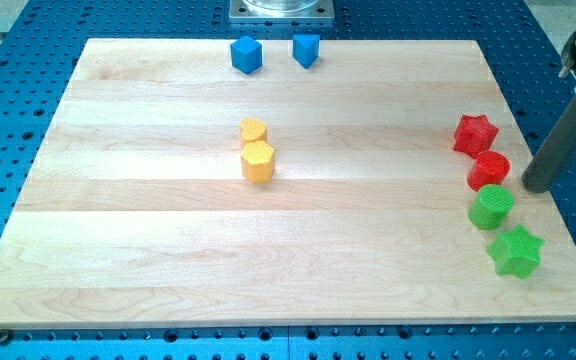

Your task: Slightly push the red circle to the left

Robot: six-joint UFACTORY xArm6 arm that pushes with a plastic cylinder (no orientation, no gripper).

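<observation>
The red circle (489, 170) lies near the board's right edge. A red star (475, 134) sits just above it and a green circle (490, 208) just below it, both close to it. My tip (534, 187) is at the end of the dark rod, just right of the red circle, with a small gap between them.
A green star (516, 251) lies at the lower right. Two yellow blocks (256, 152) sit together near the middle. Two blue blocks (247, 54) (306, 49) lie at the top edge. The wooden board (268, 270) ends just right of my tip.
</observation>
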